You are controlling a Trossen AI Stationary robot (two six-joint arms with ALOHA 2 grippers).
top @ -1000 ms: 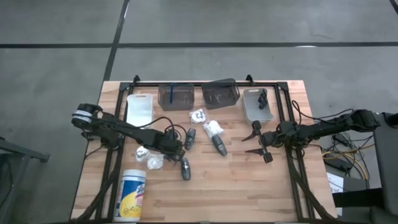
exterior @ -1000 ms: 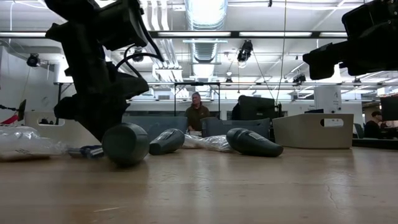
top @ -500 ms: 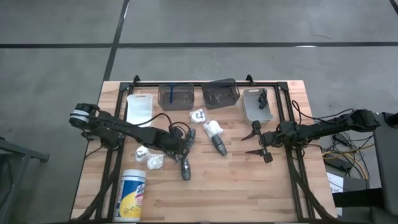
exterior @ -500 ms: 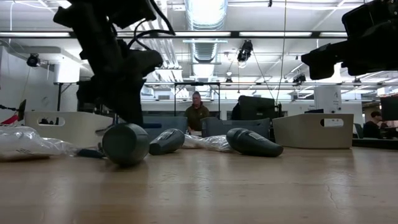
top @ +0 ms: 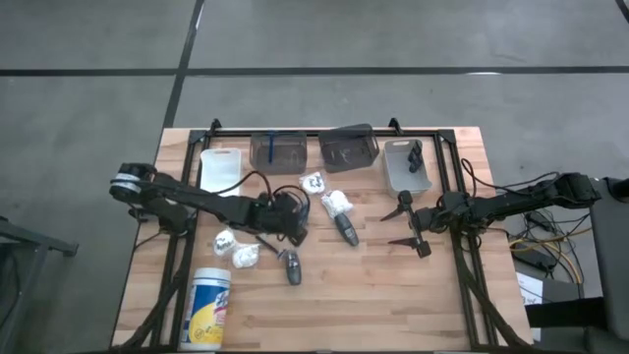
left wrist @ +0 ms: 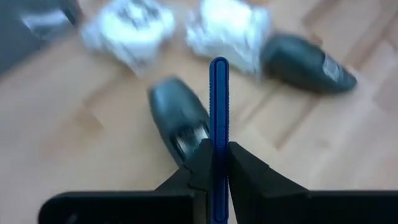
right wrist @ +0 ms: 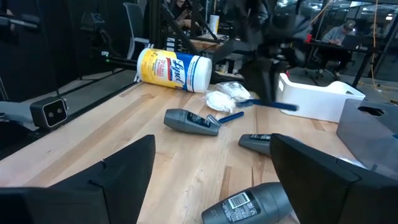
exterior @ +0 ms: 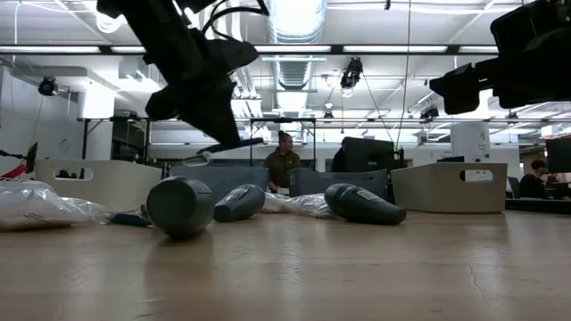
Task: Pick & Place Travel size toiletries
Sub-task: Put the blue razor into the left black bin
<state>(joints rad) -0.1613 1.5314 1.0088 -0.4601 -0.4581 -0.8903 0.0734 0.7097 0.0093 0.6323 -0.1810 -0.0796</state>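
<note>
While the left jaws [left wrist: 219,163] pinch a blue stick [left wrist: 218,106] above a grey tube [left wrist: 179,119], the right jaws [top: 405,224] hang spread over the table [top: 373,295].

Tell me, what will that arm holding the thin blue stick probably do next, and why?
Probably carry it toward the clear bin at the table's far edge. The left hand is shut on the blue stick, lifted off the table, and that bin seems to hold another blue stick.

Grey floor [top: 393,39], ceiling strip lights [exterior: 294,18]
</note>
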